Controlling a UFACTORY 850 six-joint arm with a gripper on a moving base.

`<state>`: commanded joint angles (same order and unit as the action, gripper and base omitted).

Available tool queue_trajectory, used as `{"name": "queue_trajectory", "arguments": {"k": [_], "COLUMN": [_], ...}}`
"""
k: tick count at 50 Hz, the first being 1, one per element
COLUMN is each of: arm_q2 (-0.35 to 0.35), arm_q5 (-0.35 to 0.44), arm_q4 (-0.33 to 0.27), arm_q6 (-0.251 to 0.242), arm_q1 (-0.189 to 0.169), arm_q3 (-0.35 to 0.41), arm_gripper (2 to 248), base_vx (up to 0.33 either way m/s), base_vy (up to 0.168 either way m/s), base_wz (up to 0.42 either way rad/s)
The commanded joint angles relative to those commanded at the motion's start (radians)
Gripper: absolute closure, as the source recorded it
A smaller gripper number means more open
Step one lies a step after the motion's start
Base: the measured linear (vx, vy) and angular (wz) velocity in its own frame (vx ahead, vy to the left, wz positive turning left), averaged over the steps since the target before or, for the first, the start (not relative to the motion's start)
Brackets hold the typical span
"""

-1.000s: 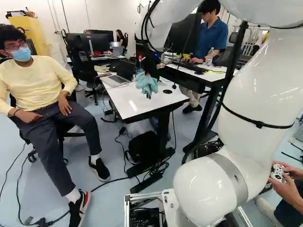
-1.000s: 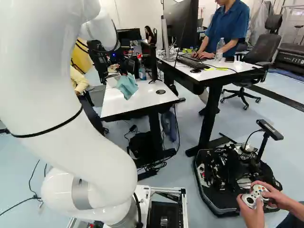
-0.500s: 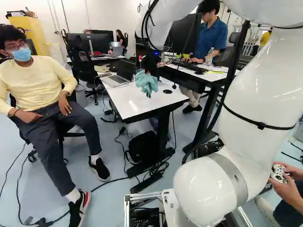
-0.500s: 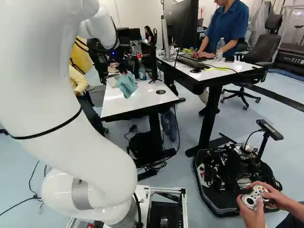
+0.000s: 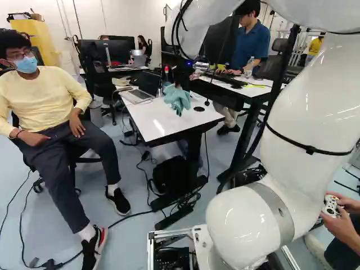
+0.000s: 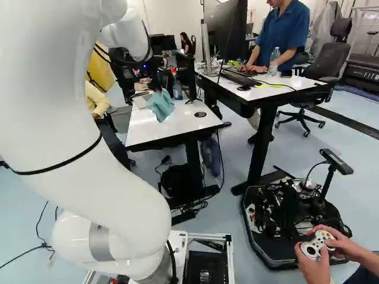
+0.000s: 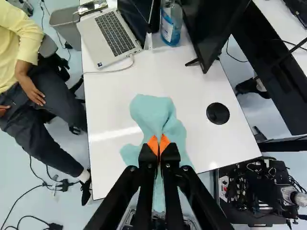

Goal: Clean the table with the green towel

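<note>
- Left base view: your fingers (image 5: 179, 85) are clamped on the towel (image 5: 178, 99).
- You have it over the bench (image 5: 160, 128), right of the laptop (image 7: 115, 33); you can't tell whether it touches.

The towel (image 7: 148, 110) is matt cloth, soft-looking and loosely creased. The white tabletop (image 7: 108, 163) looks smooth and glossy, with 1 bright streak of reflected light. The laptop (image 7: 88, 40) has a satin, metal-like finish; the spray bottle (image 6: 177, 90) looks like clear, shiny plastic. The arm's shell (image 5: 304, 118) is smooth and glossy.
</note>
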<state>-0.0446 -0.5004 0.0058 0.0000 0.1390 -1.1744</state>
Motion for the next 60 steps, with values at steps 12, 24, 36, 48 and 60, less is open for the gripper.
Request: {"name": "queue_trajectory", "arguments": {"k": [12,24,36,48,60], "arm_q2": [0.006,0.002,-0.011,-0.028,-0.047], "arm_q5": [0.0,0.0,0.0,0.0,0.0], "arm_q4": [0.0,0.0,0.0,0.0,0.0], "arm_q6": [0.0,0.0,0.0,0.0,0.0], "arm_q1": [-0.039,-0.079,-0.119,-0.159,-0.197], "arm_q3": [0.007,0.002,-0.012,-0.029,-0.049], "arm_gripper": [224,224,224,224,224], "base_vx": [0.0,0.0,0.0,0.0,0.0], "base_vy": [0.0,0.0,0.0,0.0,0.0], "base_wz": [0.0,0.0,0.0,0.0,0.0]}}
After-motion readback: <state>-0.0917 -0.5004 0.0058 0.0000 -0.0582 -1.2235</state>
